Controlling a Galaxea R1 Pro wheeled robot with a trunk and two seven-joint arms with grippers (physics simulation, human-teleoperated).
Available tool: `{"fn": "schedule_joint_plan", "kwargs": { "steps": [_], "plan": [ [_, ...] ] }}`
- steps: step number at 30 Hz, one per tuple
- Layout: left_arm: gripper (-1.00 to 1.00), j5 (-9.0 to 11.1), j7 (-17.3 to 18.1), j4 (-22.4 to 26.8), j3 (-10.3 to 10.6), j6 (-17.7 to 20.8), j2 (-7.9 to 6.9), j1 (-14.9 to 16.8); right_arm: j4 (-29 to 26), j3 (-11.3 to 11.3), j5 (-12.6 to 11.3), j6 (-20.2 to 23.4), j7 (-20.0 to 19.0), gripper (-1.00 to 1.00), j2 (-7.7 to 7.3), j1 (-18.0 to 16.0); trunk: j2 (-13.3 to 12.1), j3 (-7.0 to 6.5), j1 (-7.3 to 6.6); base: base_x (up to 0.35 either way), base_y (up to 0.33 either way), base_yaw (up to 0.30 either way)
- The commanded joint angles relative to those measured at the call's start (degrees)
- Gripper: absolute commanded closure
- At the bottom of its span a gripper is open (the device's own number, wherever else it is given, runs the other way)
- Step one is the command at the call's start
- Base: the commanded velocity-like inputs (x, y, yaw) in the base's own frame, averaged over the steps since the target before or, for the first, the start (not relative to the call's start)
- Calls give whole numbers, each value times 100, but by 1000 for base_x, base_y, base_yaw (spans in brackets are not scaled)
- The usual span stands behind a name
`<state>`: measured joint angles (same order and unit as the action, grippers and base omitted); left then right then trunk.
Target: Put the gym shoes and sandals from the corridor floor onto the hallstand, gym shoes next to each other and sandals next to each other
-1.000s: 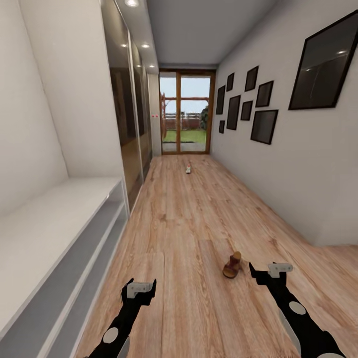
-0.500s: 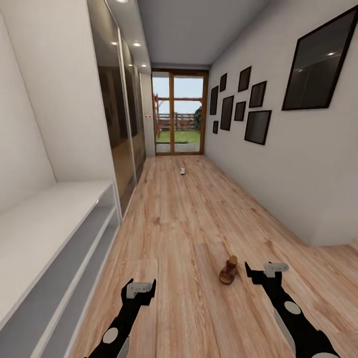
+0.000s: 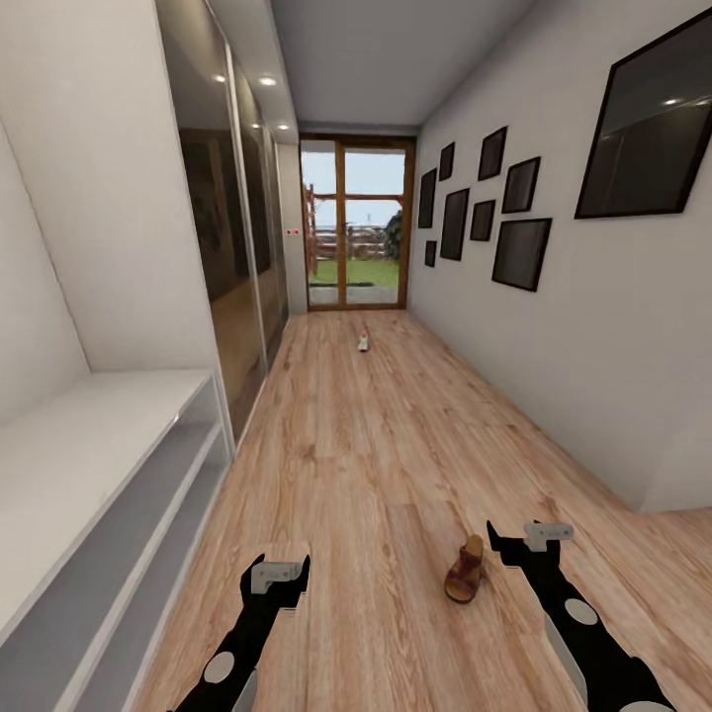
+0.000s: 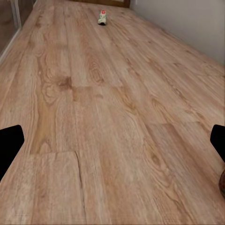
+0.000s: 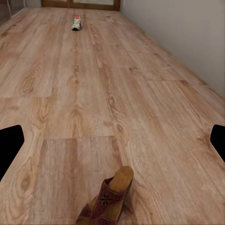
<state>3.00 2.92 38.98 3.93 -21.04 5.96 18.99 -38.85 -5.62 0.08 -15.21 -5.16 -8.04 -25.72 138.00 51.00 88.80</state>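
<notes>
One sandal [image 3: 465, 575] just beside right gripper [image 3: 528, 543], wide corridor floor [image 3: 376, 455] beyond.

Your head camera looks from high up down the corridor's light brown wood-plank floor [image 3: 376, 445] toward the far glass door [image 3: 356, 225]. Both wrist cameras sit low, facing the same way; all three share the distant white sneaker [image 3: 363, 342] [image 4: 102, 17] [image 5: 77, 22].

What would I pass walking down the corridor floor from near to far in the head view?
Left gripper and right gripper, then the brown sandal beside the right one → a long stretch of corridor floor → a gym shoe → the glass door.
</notes>
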Motion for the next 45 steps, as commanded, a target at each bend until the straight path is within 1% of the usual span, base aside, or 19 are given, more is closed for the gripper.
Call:
{"fn": "schedule_joint_plan", "kwargs": {
  "steps": [1, 19, 25, 37, 45],
  "plan": [
    [-100, 33, 30, -4, -2, -16, 0, 2, 3, -27, 0, -18, -52, -100, 4, -4, 2, 6, 2, 337, 0, 0],
    [-100, 42, 29, -4, -14, -31, -7, -1, 10, -27, -3, -23, -50, -100, 4, -4, 2, 6, 2, 338, 37, 13],
    [-100, 42, 31, -1, -16, -35, -7, -1, 9, -27, -5, -25, -52, -100, 4, -4, 2, 6, 2, 339, 96, 181],
    [-100, 42, 26, 5, -17, -45, -7, -1, 9, -27, -8, -23, -56, -100, 4, -4, 2, 6, 2, 328, 126, 252],
    [-100, 40, 31, 12, -1, -46, 0, -1, 17, -27, -8, -18, -56, -100, 4, -4, 2, 6, 2, 176, 115, 57]
  ]
}}
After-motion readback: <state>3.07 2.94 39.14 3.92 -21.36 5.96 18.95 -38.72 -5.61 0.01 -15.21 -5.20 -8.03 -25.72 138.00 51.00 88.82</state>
